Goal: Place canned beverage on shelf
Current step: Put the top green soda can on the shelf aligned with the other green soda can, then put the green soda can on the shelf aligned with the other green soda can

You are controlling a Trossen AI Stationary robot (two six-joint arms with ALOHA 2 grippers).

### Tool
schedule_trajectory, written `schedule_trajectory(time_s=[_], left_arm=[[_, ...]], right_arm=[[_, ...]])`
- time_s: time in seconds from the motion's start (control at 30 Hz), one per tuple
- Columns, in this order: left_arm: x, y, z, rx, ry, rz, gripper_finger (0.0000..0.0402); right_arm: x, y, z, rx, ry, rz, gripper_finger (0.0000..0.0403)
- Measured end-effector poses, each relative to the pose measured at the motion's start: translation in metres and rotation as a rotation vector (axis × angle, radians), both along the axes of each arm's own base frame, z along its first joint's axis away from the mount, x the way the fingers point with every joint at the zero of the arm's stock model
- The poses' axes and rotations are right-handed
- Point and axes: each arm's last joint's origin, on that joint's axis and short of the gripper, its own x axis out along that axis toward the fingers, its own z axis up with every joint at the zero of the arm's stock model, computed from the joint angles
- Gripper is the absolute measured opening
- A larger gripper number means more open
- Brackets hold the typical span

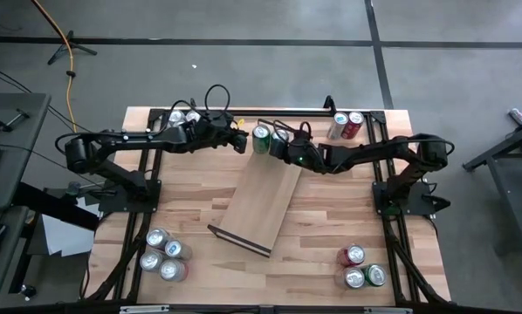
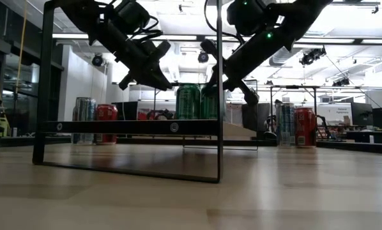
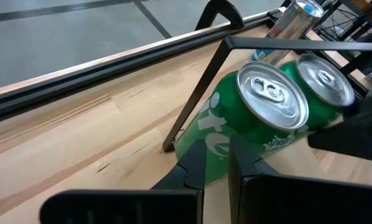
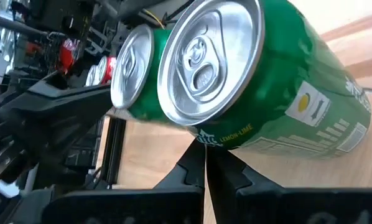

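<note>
Seen from above: shelf (image 1: 259,202) lay diagonally mid-table, far end up by two green cans (image 1: 262,138) standing side by side at that end, both arms converged there. Left gripper (image 1: 240,142) just beside the left can, fingers together, nothing held. Right gripper (image 1: 274,145) at the right can (image 1: 281,135), fingers together too, clamped on nothing visible. Only in high view: spare can clusters at the table corners — four near left (image 1: 163,255), three near right (image 1: 360,267), two far right (image 1: 346,125), some far left behind the left arm. Low view added what overhead hid: green pair (image 2: 195,101) upright beyond the near rail (image 2: 219,89), both grippers hanging angled above. Left wrist view: far rail (image 3: 201,93) running right past the nearer green can (image 3: 248,118). Right wrist view: can lids (image 4: 208,59) filling frame, closed fingers (image 4: 201,168) below.
</note>
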Motion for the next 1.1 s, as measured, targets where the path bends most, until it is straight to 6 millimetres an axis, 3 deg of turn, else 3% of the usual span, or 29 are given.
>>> schedule_trajectory(time_s=[0.17, 0.3, 0.4, 0.57, 0.8, 0.97, 1.1], left_arm=[[-0.001, -0.001, 0.001, 0.012, 0.010, -0.026, 0.0000], [-0.011, 0.000, 0.017, 0.040, -0.027, -0.053, 0.0000], [-0.025, -0.004, 0.035, 0.059, -0.067, -0.074, 0.0000], [-0.053, -0.020, 0.077, 0.171, -0.204, -0.158, 0.0000], [-0.084, -0.057, 0.116, 0.232, -0.399, -0.416, 0.0000], [-0.091, -0.071, 0.123, 0.245, -0.443, -0.469, 0.0000], [-0.090, -0.073, 0.122, 0.240, -0.438, -0.478, 0.0000]], right_arm=[[0.000, -0.002, 0.001, -0.001, 0.015, 0.094, 0.0000], [-0.005, 0.002, 0.011, -0.065, 0.069, 0.262, 0.0000], [-0.015, 0.005, 0.029, -0.165, 0.097, 0.383, 0.0000], [-0.043, 0.012, 0.077, -0.448, 0.079, 0.562, 0.0000], [-0.093, 0.017, 0.135, -0.751, -0.015, 0.592, 0.0000], [-0.116, 0.019, 0.153, -0.833, -0.041, 0.574, 0.0000], [-0.123, 0.018, 0.156, -0.850, -0.030, 0.567, 0.0000]])
